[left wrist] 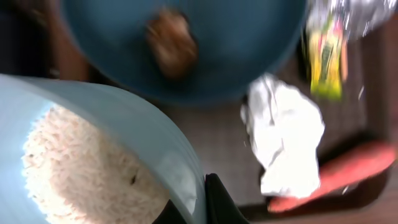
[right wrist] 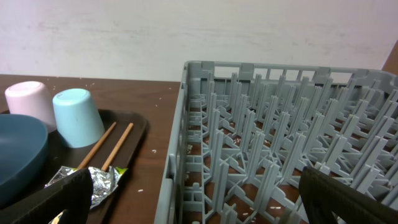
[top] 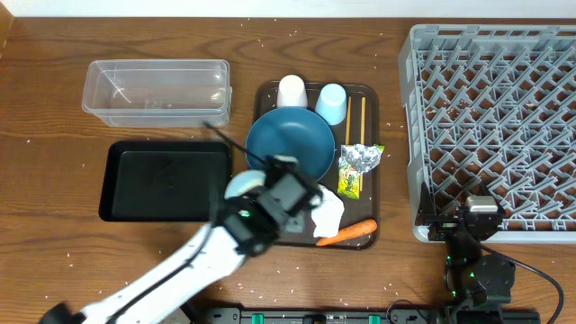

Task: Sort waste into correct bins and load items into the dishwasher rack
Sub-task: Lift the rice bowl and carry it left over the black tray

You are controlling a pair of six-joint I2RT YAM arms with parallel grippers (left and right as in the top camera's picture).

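My left gripper (top: 270, 200) is shut on the rim of the light-blue bowl (left wrist: 143, 124), which holds white rice (left wrist: 87, 168), just above the brown tray's front left. Its fingers (left wrist: 202, 202) pinch the bowl wall. The dark-blue plate (top: 291, 142) carries a brown food lump (left wrist: 171, 43). The napkin (top: 328, 214), carrot (top: 346, 232), green-yellow wrapper (top: 349, 183) and foil (top: 362, 157) lie on the tray's right side. The white cup (top: 291, 90), light-blue cup (top: 331, 102) and chopsticks (top: 355, 121) are at its back. My right gripper (right wrist: 193, 199) is open and empty at the grey rack's (top: 495, 126) front left corner.
The clear tub (top: 157, 90) stands at the back left, with the black tray (top: 166, 180) in front of it. The brown serving tray (top: 373, 236) sits in the middle. Rice grains are scattered on the wooden table and inside the rack.
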